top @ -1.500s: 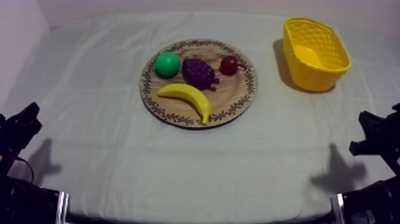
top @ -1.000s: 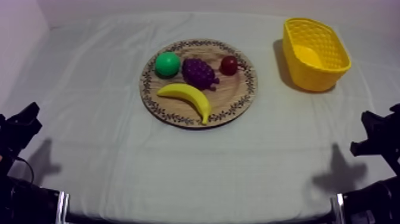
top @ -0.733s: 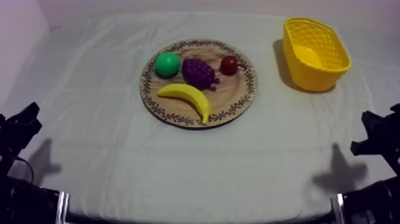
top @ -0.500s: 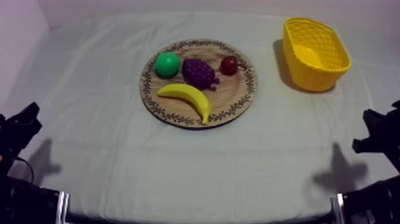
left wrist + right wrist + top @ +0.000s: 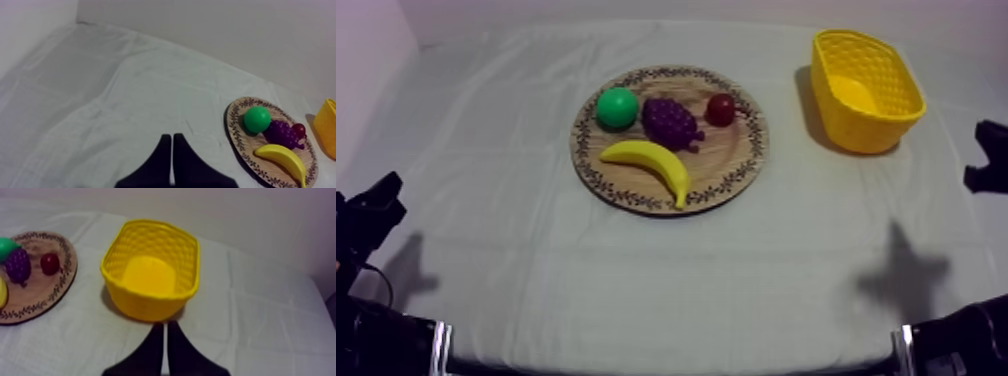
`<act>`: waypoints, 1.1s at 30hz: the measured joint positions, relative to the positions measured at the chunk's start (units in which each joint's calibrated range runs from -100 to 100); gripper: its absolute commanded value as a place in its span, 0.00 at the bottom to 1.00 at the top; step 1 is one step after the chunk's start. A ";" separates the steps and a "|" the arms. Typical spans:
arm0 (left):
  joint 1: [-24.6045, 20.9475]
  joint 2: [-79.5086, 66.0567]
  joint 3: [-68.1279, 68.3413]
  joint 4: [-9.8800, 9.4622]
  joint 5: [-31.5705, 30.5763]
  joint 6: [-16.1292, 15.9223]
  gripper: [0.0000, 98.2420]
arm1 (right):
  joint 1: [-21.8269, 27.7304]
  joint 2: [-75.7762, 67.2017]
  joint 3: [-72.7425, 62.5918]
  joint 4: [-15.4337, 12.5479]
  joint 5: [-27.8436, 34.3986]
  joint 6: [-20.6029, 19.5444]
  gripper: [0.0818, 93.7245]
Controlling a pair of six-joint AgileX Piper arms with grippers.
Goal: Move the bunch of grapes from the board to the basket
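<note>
Right gripper (image 5: pixel 164 324), black fingers clenched together on nothing, is rising before the yellow woven basket (image 5: pixel 150 300) at the tabletop's (image 5: pixel 636 290) far right corner. Left gripper (image 5: pixel 171 136), likewise clenched and empty, is being held at the near left corner. Purple toy bunch of grapes (image 5: pixel 671 122) is lying on the round, pattern-rimmed wooden board (image 5: pixel 726 155) toward the far edge. Reaching is judged in hand; next, fingers are to be parted above the grapes.
</note>
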 measured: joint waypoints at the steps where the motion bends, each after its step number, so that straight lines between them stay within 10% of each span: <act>1: 0.00 0.00 0.00 0.00 0.00 0.00 0.00 | -0.09 1.20 -1.55 0.00 0.20 0.00 0.00; 16: 0.00 0.00 0.00 0.00 0.00 0.00 0.00 | -4.28 19.67 -29.33 0.00 13.28 -1.16 0.00; 33: 0.00 0.00 0.00 0.00 0.00 0.00 0.00 | -8.09 38.06 -51.25 -6.95 19.20 2.48 0.00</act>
